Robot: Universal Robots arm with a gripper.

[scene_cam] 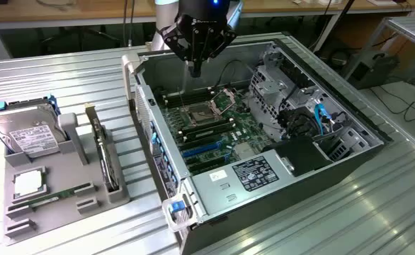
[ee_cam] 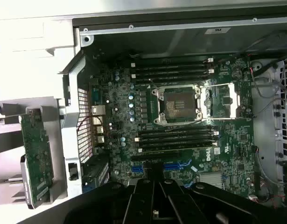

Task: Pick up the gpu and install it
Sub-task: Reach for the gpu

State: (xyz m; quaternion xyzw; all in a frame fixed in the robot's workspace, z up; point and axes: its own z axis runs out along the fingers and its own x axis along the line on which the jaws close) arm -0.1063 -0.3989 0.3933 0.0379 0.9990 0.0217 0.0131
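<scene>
The gpu (scene_cam: 105,159) is seen standing on edge in a gray holder tray (scene_cam: 112,201), its long axis running alongside the open computer case (scene_cam: 264,223). The gripper (scene_cam: 195,68) is held shut and empty above the motherboard (scene_cam: 228,127), so the card lies toward the exterior view's left of it, outside the case.

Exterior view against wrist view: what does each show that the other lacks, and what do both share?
Exterior view adds the hard drive and the labelled power supply. Wrist view adds the green face of the gpu and the rear ports of the motherboard. Both share the CPU socket, the gpu standing in its gray holder, and the shut, empty gripper above the motherboard.
</scene>
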